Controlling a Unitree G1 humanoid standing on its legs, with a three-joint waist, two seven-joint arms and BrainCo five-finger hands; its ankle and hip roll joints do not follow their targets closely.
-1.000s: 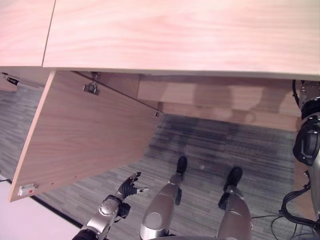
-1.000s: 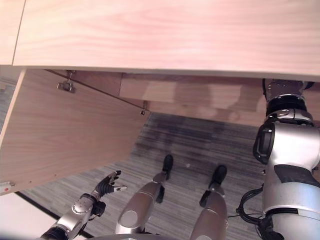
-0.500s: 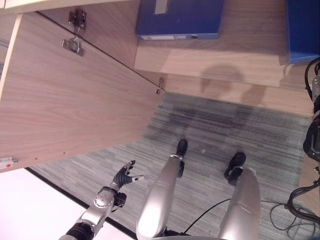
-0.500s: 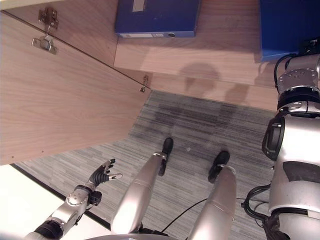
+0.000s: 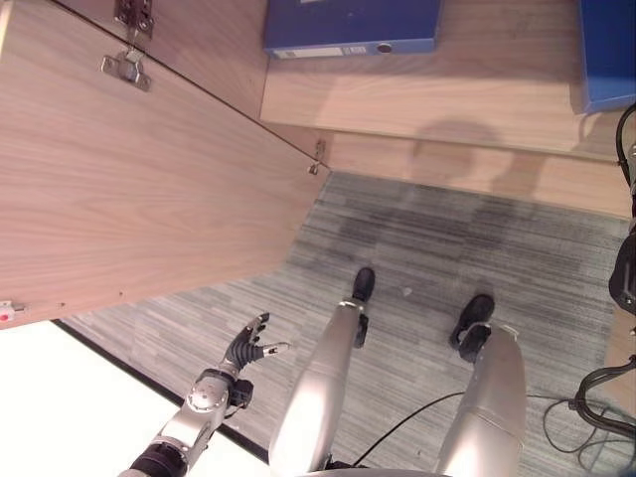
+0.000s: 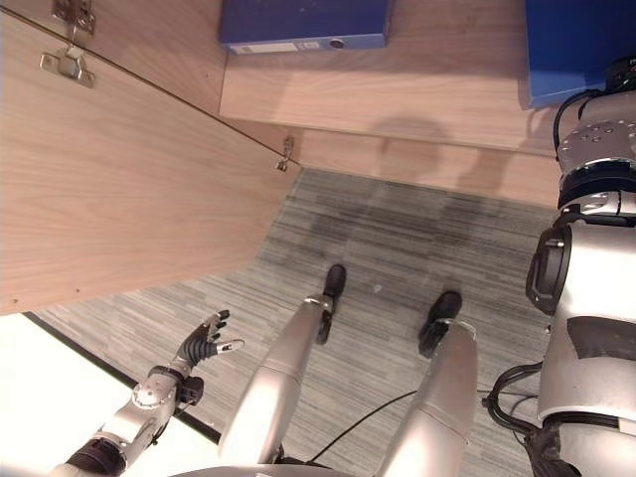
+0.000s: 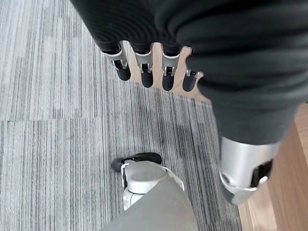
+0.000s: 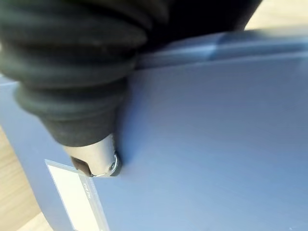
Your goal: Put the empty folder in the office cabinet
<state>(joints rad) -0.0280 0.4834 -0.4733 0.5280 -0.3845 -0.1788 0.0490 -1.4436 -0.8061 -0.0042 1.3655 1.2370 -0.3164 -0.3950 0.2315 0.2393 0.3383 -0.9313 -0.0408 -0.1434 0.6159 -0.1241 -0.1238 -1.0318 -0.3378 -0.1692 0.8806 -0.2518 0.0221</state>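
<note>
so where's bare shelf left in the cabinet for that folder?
Free: the stretch of cabinet shelf between the lying blue folder and the blue folder at the right hand. The shelf strip in front of the lying folder is bare too. Crowded: the right end, where arm and folder meet. The open door borders the left; the left hand hangs low and open.

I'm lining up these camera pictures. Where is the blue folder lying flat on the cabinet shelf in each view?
Left eye view: blue folder at top centre.
Right eye view: top centre-left.
Left wrist view: not in it.
Right wrist view: a blue folder surface there; cannot tell whether it is this one.
Shared landmark: door hinge at the shelf's front corner.
</note>
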